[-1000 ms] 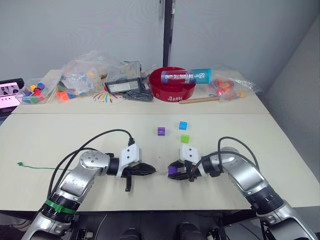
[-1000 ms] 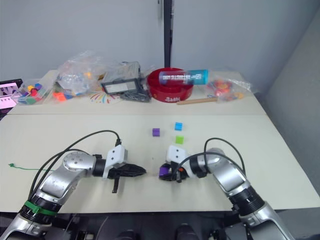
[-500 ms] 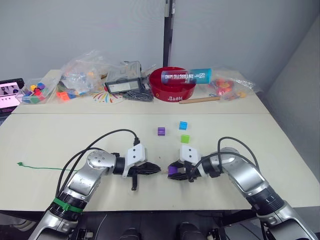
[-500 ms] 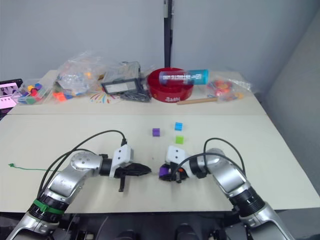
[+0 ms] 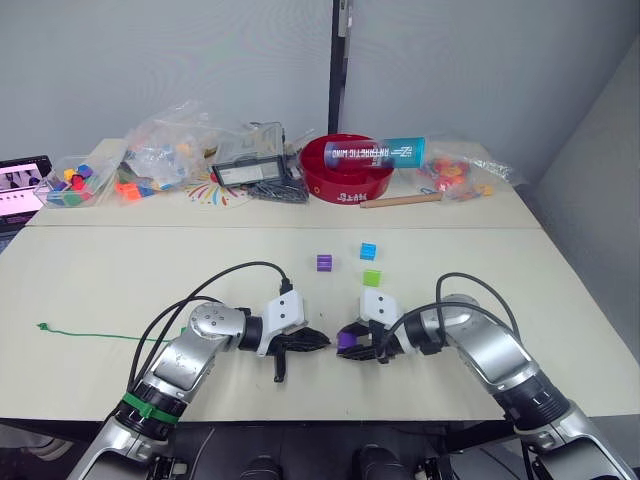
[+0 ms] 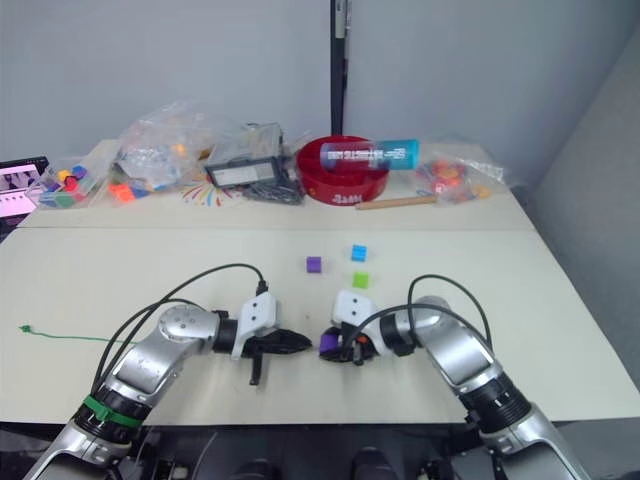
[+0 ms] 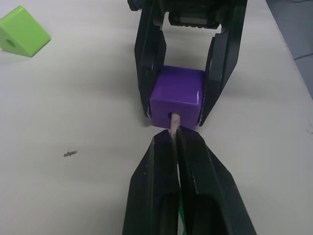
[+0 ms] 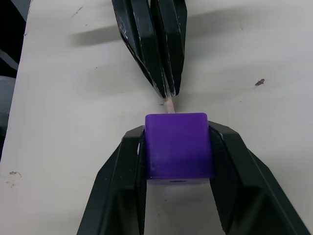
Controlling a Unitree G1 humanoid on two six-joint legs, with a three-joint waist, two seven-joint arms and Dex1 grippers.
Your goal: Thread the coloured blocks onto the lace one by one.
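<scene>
Lace runs as a thin green line across the near table, its knotted end far out on the robot's left and its long axis stretching toward the middle, where the pale stiff tip points straight at the hole in the purple block and just enters it. The left gripper has its two black fingers pressed together on that tip, pinching the lace right behind the block's face, with the green cord trailing back between the fingers. The purple block sits clamped between the fingers of the right gripper, one finger on each side face, its holed face turned toward the left gripper. Both forearms lie low over the table near its front edge and point inward, so the grippers meet almost nose to nose at the centre. Farther back on the table lie another purple block, a blue block and a light green block, each apart from the others. Beyond them, on the rear table, stand a red bowl and bags of toy pieces.
</scene>
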